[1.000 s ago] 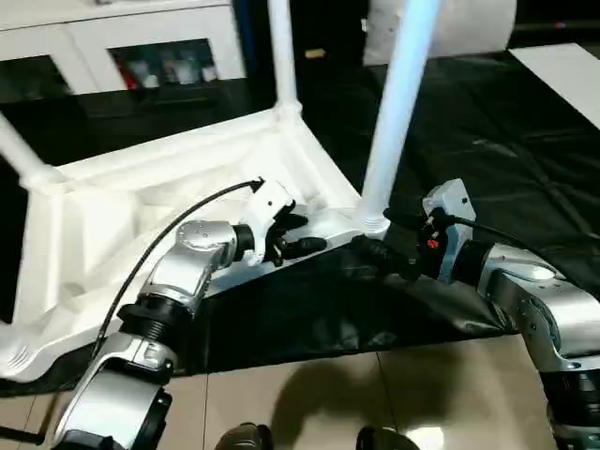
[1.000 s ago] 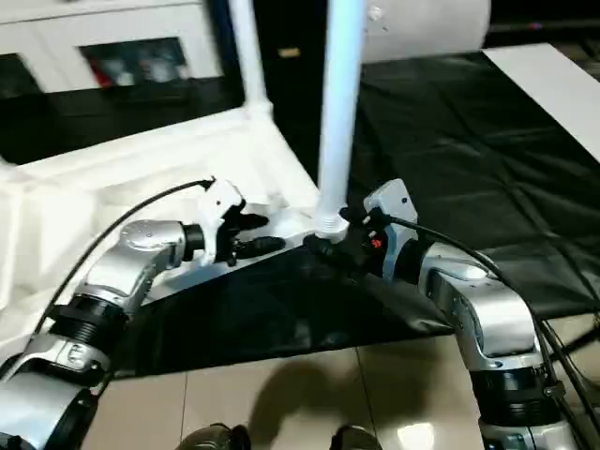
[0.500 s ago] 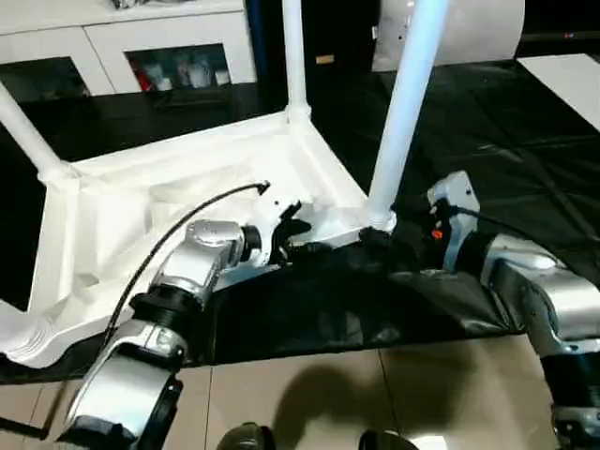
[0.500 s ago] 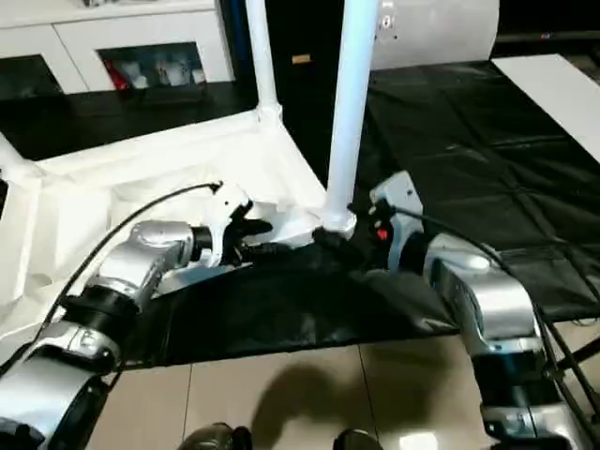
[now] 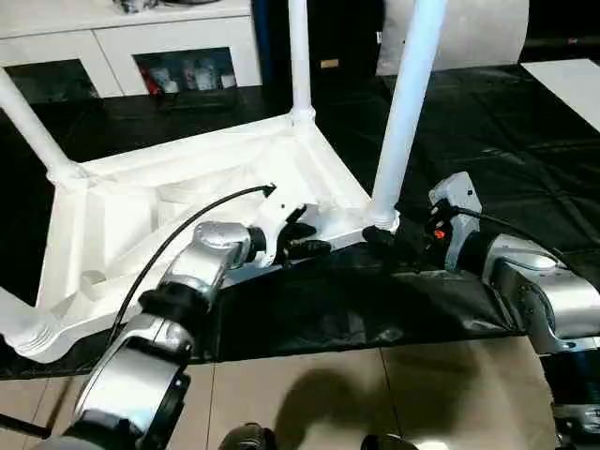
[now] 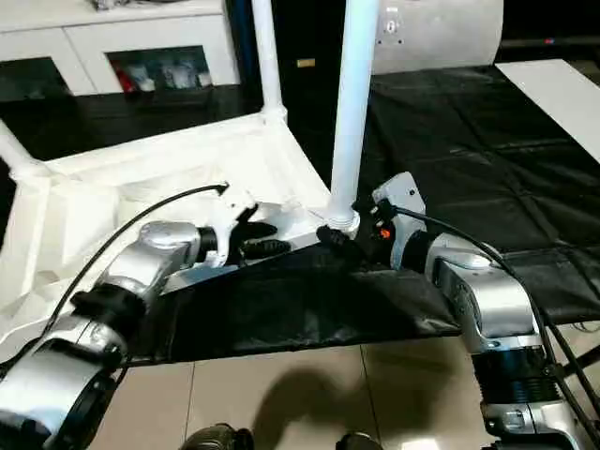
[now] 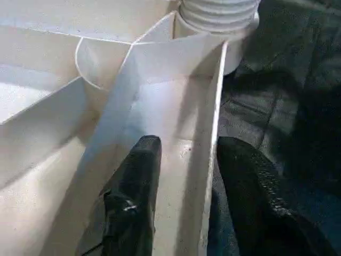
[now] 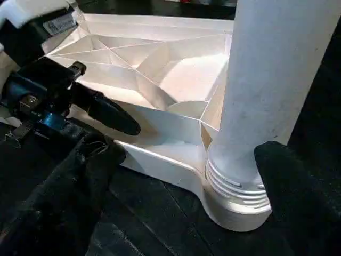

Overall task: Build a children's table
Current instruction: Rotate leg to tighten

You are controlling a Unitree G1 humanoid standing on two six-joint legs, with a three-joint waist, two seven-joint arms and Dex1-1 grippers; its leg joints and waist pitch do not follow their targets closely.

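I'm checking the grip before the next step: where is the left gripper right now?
In the left eye view the left gripper is at the near edge of the upturned table top, one finger either side of the rim wall, left of the nearest leg.

One white table top [image 5: 141, 216] lies upside down, ribbed underside up, with four white legs [image 5: 405, 103] showing at its corners: three standing up from their sockets and a fourth seen just as a stub at the nearest left corner. Two silver robot arms reach in, each with one end effector, the left end effector [image 5: 302, 236] and the right end effector [image 5: 389, 239], two black fingers [image 7: 133, 197] apiece. Behind stand one white cabinet [image 5: 141, 47] with two glass doors and one big light-grey panel [image 5: 478, 33], and one black sheet [image 5: 487, 141] covers the work table.
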